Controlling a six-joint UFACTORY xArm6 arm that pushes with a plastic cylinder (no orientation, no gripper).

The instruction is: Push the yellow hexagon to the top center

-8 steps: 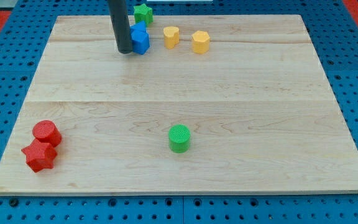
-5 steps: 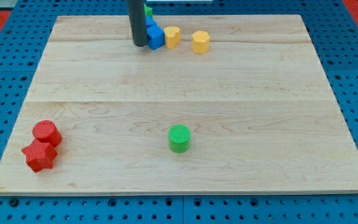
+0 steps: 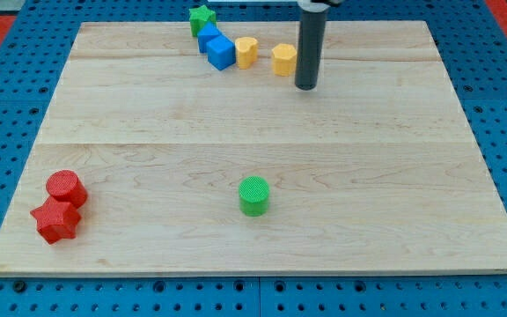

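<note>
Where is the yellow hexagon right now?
The yellow hexagon sits near the view's top, just right of centre, between the other yellow block on its left and my tip at its right.

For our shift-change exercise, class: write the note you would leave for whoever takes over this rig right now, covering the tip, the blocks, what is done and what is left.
My tip is down on the board, just to the view's right of the yellow hexagon and slightly below it; I cannot tell whether it touches it.
The yellow hexagon sits near the view's top, a little right of centre.
To its left: the yellow heart-like block, two blue blocks and the green star, bunched in a row.
The green cylinder and two red blocks lie far below.
Done: tip placed at the hexagon's right.
Left: probably a short push leftward to top centre.
</note>
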